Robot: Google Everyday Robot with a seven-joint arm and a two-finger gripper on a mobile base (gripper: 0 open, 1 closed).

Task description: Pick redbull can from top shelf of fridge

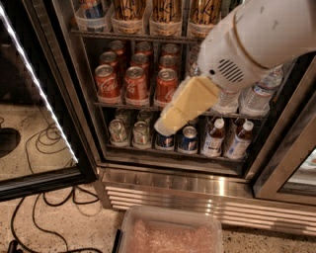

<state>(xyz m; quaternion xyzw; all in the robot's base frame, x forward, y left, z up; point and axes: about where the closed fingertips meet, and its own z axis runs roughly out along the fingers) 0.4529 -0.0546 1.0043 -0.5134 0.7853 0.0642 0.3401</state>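
The fridge stands open, its glass door with the white light strip swung out to the left. The top shelf runs along the top edge and carries clear tubs with gold cans. A blue can, which looks like the redbull can, stands in the leftmost tub; only its lower part shows. My gripper, cream-coloured on a white arm, points down-left in front of the middle rack. It is well below and to the right of the blue can and holds nothing that I can see.
Red cola cans and water bottles fill the middle rack. Short blue cans, silver cans and small bottles stand on the bottom rack. A clear plastic bin and black cables lie on the floor.
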